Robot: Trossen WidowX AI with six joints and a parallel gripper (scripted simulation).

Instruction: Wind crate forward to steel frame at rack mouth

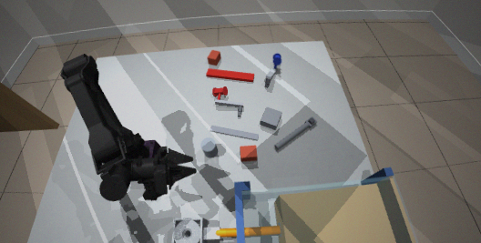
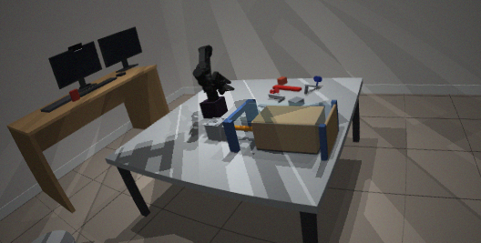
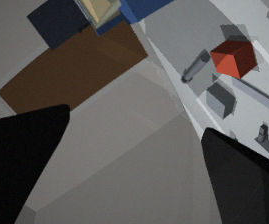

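Note:
The tan crate (image 1: 337, 217) (image 2: 287, 133) sits flat inside the clear-panelled cubby, with a gap between its front and the blue frame (image 1: 240, 215) (image 2: 230, 135) at the mouth. An orange strap (image 1: 228, 232) (image 2: 243, 127) runs from it to the grey winch (image 1: 187, 233) (image 2: 216, 131), whose round top hole is empty. Two crank-like tools lie on the bench: one with a red knob (image 1: 220, 92) and grey arm, one with a blue knob (image 1: 277, 58) (image 2: 317, 79). My gripper (image 1: 194, 165) (image 2: 232, 86) (image 3: 137, 123) is open and empty, raised above the bench, away from both cranks.
Red blocks (image 1: 249, 153) (image 3: 235, 59), a grey block (image 1: 271, 118) (image 3: 220, 101), a red bar (image 1: 230, 75), a pale bar (image 1: 234, 132), a grey cylinder (image 1: 209, 146) and a grey rod (image 1: 293, 135) (image 3: 195, 67) lie around. The cubby's blue posts stand up from the bench.

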